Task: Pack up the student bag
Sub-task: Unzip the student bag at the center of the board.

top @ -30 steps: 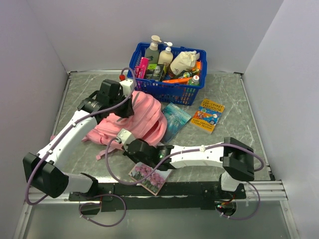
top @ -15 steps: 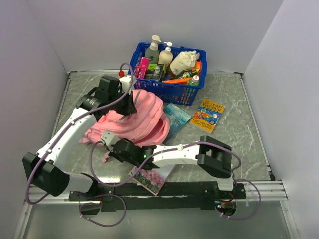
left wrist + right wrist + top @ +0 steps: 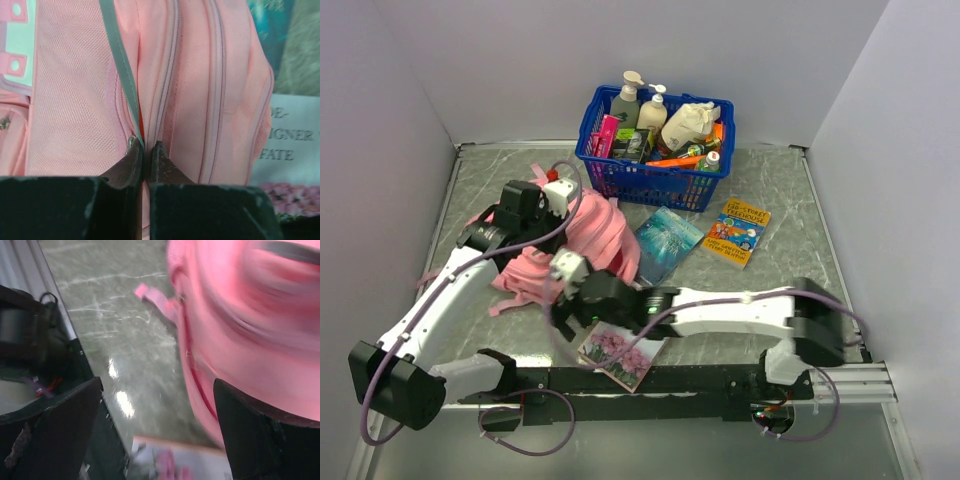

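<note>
Student bag: one, pink, heaped on the grey tabletop just in front of the blue basket, toward the basket's left end. There is one basket, with two pump bottles standing among its other items. There are three books. A teal book touches the bag's right side just in front of the basket, a yellow-and-blue book lies off the basket's right corner, and a flower-covered book lies well in front of the basket at the near edge. Two arms reach in. Compared with a second ago, the bag is a little lower and drawn away from the teal book, which shows more of its cover. The left arm has swung further left of the basket, and the right claw, then pinched together, now has its jaws spread wide with nothing between them. It sits at the bag's near edge, the side away from the basket, with the pink fabric bulging over one finger. The left claw is clamped together on a grey pull strap beside a zip seam, with the bag's pink panels directly ahead of its tips.
</note>
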Motion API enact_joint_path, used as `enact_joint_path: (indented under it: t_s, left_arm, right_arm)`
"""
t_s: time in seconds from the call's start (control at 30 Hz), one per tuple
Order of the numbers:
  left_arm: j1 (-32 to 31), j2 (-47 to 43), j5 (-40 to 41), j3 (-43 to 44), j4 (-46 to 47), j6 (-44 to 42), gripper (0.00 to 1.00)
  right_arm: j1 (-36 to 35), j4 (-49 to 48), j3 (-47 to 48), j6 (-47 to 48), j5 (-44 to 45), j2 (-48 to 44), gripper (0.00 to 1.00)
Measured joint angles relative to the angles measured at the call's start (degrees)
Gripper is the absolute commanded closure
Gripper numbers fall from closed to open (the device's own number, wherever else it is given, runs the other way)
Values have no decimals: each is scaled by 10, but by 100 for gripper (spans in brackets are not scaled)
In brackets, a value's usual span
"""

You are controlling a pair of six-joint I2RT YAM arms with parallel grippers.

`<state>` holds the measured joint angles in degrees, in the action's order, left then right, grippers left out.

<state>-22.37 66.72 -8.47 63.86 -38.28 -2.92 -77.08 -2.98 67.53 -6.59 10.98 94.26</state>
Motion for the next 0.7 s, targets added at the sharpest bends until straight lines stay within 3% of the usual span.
enact_joint_path:
  t_s: [0.1,0.23,0.43,0.5,0.7]
  left_arm:
    - [8,-3,9,-25,-2,-17,99]
    - [10,-4,12,-33,-5,-26,99]
    - [14,-10,5,-33,-5,-28,99]
    - [17,-13,-3,-31,-8,-31,99]
    - [25,-17,-31,-28,-22,-42,99]
  right_arm:
    - [30,36,-48,-57,-18,-101,0]
    - [122,80,-153,-139,-50,-239,0]
    - [198,150,-351,-246,-76,-411,12]
    - [208,186,-393,-286,-79,-447,19]
    - [226,258,-434,-366,-70,-485,25]
